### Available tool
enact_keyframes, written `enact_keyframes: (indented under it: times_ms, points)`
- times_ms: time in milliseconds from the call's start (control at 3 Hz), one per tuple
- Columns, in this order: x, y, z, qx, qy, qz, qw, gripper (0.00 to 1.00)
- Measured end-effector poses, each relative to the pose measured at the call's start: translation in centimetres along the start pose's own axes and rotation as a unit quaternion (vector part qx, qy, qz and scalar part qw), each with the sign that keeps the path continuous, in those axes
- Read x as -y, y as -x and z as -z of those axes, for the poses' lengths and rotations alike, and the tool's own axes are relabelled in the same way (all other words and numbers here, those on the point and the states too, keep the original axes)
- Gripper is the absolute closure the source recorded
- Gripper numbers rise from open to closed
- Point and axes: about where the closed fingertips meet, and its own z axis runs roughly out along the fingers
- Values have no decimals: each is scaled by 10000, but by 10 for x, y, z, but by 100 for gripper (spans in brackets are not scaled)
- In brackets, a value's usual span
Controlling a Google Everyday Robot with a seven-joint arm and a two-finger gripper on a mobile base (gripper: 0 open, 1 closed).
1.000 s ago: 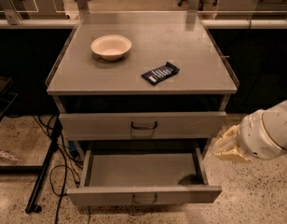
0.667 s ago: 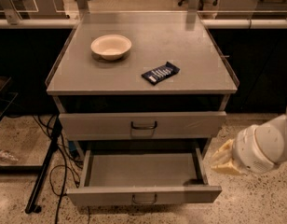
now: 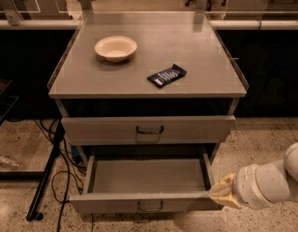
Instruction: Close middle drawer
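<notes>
The middle drawer (image 3: 110, 203) is pulled far out of the grey cabinet. Its shallow tray (image 3: 149, 175) is empty, and a small grey pull handle (image 3: 150, 207) sits at the centre of its low front. My gripper (image 3: 221, 192), on a white arm, is low at the right, at the drawer's front right corner. I cannot tell whether it touches the corner. The taller drawer front (image 3: 197, 128) above is shut. The lowest drawer front is hidden under the open drawer.
A cream bowl (image 3: 115, 48) and a dark blue snack packet (image 3: 167, 75) lie on the cabinet top (image 3: 207, 42). A black stand leg (image 3: 42, 187) and cables (image 3: 67, 187) are on the floor to the left. A dark counter runs behind.
My gripper has moved down and slightly left, from beside the shut drawer front to the open drawer's front right corner. The drawer has not visibly moved.
</notes>
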Motion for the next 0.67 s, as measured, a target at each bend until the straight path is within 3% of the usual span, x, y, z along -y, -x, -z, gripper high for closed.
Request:
enact_keyframes:
  times_ms: [333,667]
  points:
    - [2,-24,-56,214,89,-109,9997,100]
    - [2,-24,-56,214,89,-109,9997,100]
